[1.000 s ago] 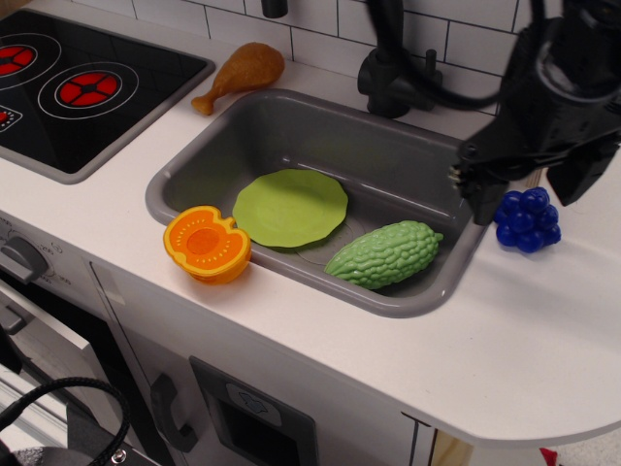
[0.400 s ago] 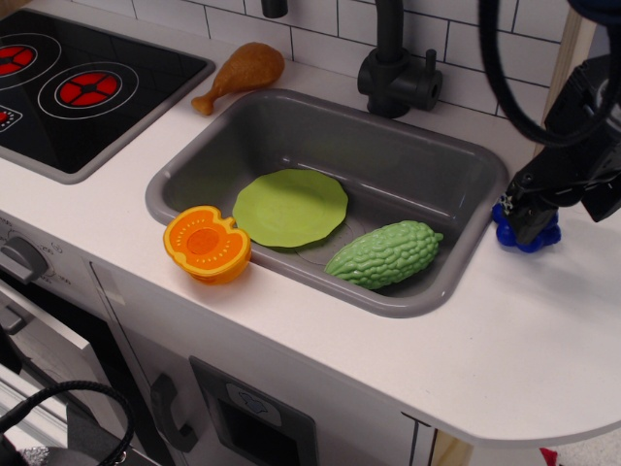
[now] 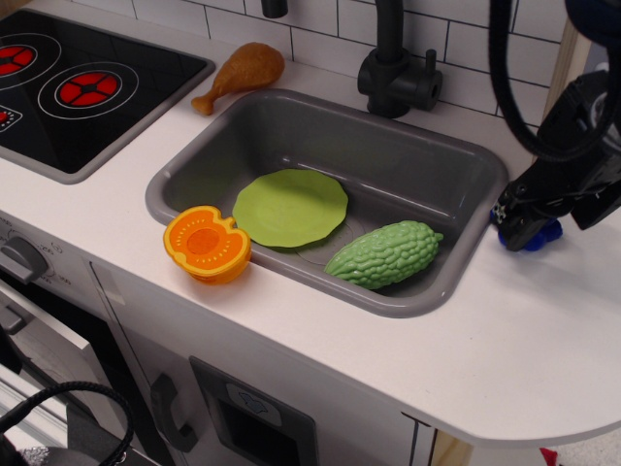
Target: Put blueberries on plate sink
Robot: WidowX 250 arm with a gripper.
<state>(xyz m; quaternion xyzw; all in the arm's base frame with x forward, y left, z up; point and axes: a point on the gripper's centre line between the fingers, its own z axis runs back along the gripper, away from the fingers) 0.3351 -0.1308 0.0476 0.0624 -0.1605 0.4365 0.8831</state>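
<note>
The blueberries (image 3: pixel 549 233) lie on the white counter just right of the sink, mostly hidden; only bits of dark blue show around the black gripper. My gripper (image 3: pixel 524 225) is down over them at the sink's right rim, and its dark fingers cover the cluster, so I cannot tell whether they grip it. The lime-green plate (image 3: pixel 289 207) lies flat in the left part of the grey sink (image 3: pixel 388 155), with nothing on it.
A green bumpy gourd (image 3: pixel 383 254) lies in the sink right of the plate. An orange halved fruit (image 3: pixel 207 243) sits on the sink's front left rim. A toy drumstick (image 3: pixel 243 73), the black faucet (image 3: pixel 393 73) and the stovetop (image 3: pixel 78 87) are behind and left.
My gripper moved right from above the sink's right rim and came down onto the blueberries, which are now mostly covered. Nothing else moved.
</note>
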